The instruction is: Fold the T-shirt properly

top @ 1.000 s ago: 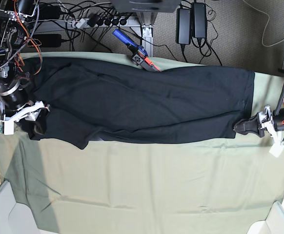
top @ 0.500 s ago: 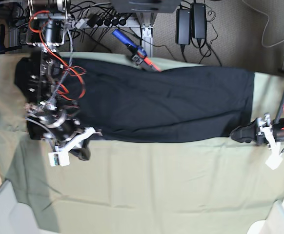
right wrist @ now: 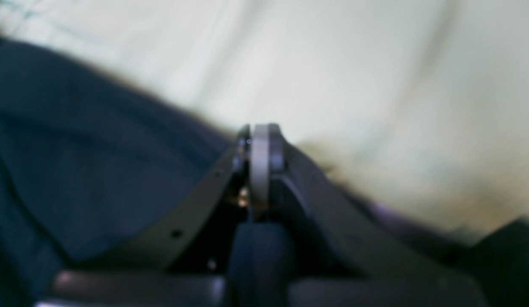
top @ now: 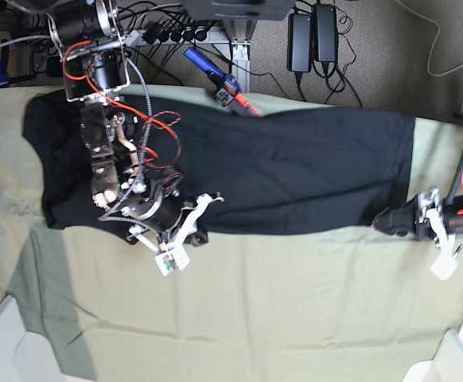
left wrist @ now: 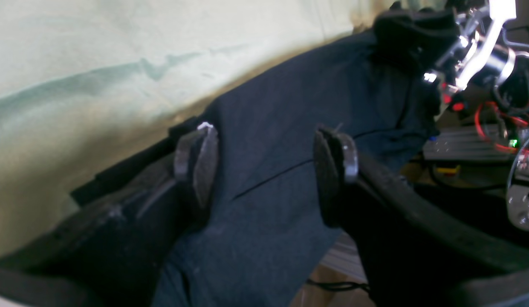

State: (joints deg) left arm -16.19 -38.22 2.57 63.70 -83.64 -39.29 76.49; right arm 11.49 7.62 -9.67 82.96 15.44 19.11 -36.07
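Black T-shirt (top: 279, 171) spread flat on green-sheeted table (top: 295, 310). Right hand (top: 193, 232) clenched empty at near hem, shirt just behind. Left hand (top: 384, 220) released, fingers (left wrist: 202, 164) wide apart astride hem corner.

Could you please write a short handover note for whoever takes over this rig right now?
Left tool: open, hovering at the T-shirt's near corner at one end, gripping nothing.
Right tool: shut, over the shirt's near edge toward the other end; the blur hides whether cloth is pinched.
T-shirt: a long band across the green sheet, apparently already folded lengthwise.
Left: fold the ends across into a compact stack.
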